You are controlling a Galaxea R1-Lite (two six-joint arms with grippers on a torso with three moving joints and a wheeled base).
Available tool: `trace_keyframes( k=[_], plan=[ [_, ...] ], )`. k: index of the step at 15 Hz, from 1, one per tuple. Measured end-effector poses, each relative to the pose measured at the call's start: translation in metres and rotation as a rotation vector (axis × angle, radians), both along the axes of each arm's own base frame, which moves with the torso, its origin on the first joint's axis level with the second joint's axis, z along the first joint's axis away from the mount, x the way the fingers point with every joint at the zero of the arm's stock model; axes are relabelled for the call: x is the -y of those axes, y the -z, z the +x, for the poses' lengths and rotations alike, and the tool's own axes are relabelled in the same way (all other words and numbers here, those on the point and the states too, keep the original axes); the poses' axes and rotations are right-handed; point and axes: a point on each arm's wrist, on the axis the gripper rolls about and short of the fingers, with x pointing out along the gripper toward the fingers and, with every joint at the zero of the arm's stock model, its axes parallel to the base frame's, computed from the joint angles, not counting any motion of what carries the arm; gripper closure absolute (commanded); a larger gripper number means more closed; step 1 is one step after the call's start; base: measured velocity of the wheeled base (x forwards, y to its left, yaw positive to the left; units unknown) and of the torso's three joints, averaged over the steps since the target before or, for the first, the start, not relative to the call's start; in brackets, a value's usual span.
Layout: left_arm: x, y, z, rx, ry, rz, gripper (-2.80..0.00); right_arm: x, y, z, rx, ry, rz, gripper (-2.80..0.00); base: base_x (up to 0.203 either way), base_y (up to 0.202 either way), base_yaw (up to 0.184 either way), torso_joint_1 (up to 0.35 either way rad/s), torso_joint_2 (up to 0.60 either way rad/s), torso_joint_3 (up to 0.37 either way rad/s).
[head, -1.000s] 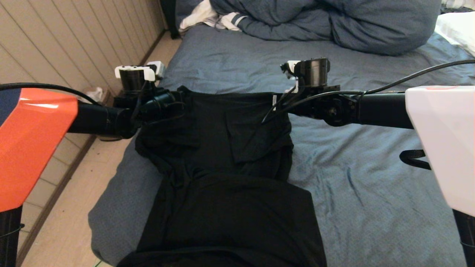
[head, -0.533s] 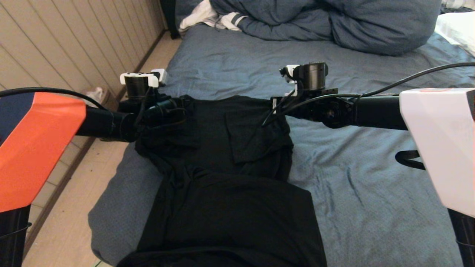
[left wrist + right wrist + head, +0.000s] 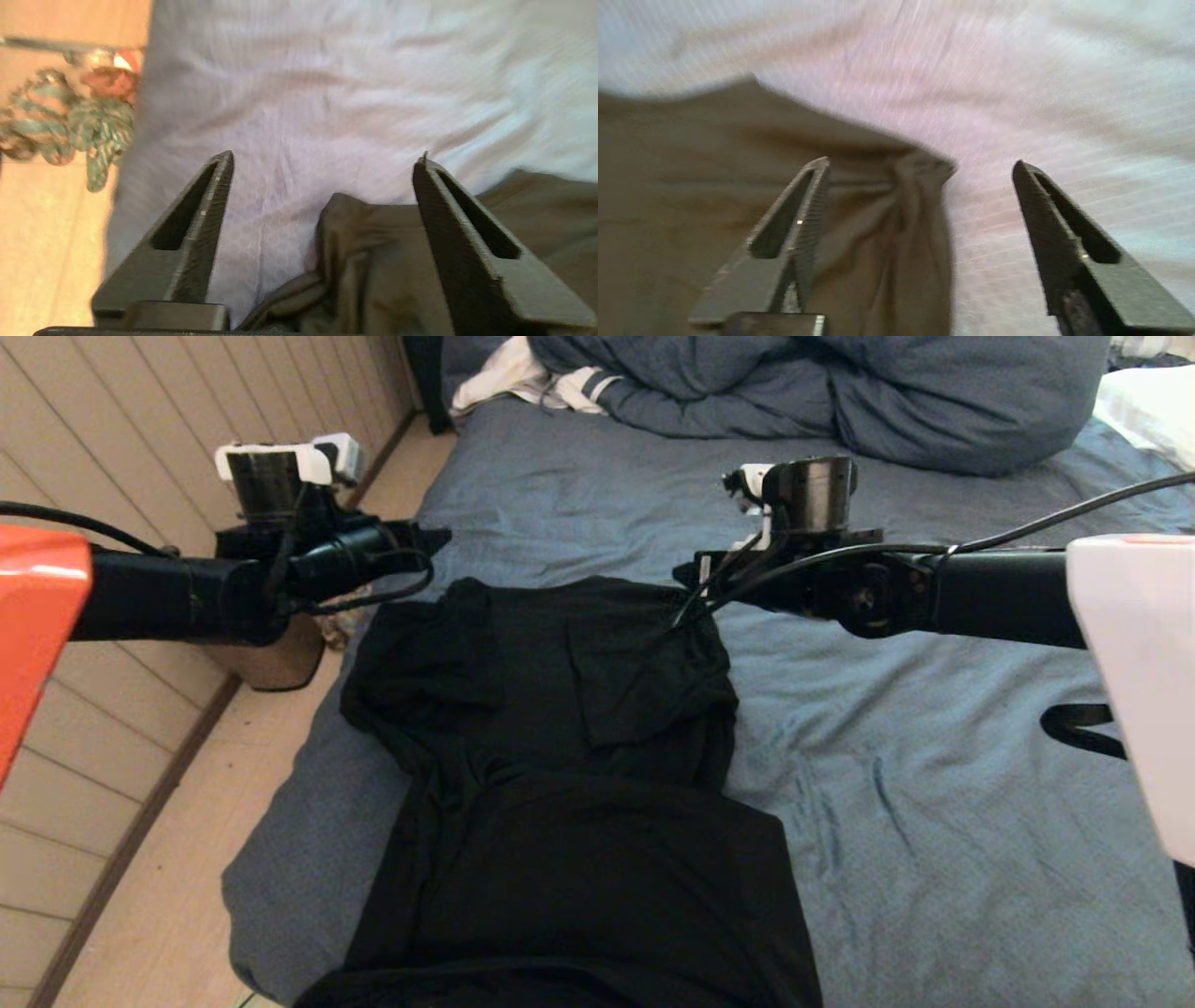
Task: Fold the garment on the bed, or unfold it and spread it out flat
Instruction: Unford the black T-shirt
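The garment (image 3: 560,784), a black T-shirt with its plain side up, lies lengthwise on the bed (image 3: 934,803), bunched in the middle and running off the near edge. My left gripper (image 3: 431,535) hangs open above the shirt's far left corner (image 3: 359,242), holding nothing. My right gripper (image 3: 688,571) hangs open over the far right corner (image 3: 896,200), one finger (image 3: 810,205) above the cloth and the other above the bare sheet (image 3: 1064,93). Neither touches the shirt. No print shows.
A bulky blue duvet (image 3: 840,401) and white striped clothing (image 3: 551,383) lie at the bed's far end, with a white pillow (image 3: 1153,401) at the far right. To the left are a panelled wall (image 3: 121,457), floor (image 3: 159,896), a brown bin (image 3: 275,658) and patterned cloth (image 3: 70,121).
Both arms have risen from the shirt's far edge, the left one more and swinging left. That edge has sunk a little and now rests on the sheet.
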Motion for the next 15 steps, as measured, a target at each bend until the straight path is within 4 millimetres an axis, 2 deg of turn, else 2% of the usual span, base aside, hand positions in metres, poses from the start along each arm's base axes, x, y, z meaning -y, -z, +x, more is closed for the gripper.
trace_keyframes(
  k=[1, 3, 6, 11, 15],
  plan=[
    [-0.004, -0.009, -0.011, -0.007, -0.002, 0.001, 0.00, 0.004, -0.008, -0.006, 0.009, 0.011, 0.005, 0.00, 0.000, 0.000, 0.000, 0.000, 0.00, 0.000],
    [-0.011, -0.012, -0.037, -0.069, -0.002, 0.013, 0.00, 0.011, -0.019, -0.021, -0.021, 0.042, -0.005, 0.00, 0.000, 0.000, 0.000, 0.000, 0.00, 0.000],
    [-0.020, 0.008, -0.091, -0.224, 0.008, 0.044, 0.00, 0.024, -0.023, -0.053, -0.144, 0.064, -0.032, 0.00, 0.000, 0.000, 0.000, 0.000, 0.00, 0.000],
    [-0.029, 0.054, -0.183, -0.423, 0.048, 0.090, 0.00, 0.037, 0.006, -0.107, -0.449, 0.057, -0.089, 0.00, 0.000, 0.000, 0.000, 0.000, 0.00, 0.000],
    [-0.038, 0.080, -0.228, -0.516, 0.074, 0.106, 0.00, 0.034, 0.018, -0.141, -0.591, -0.069, -0.078, 0.00, 0.000, 0.000, 0.000, 0.000, 0.00, 0.000]
  ],
)
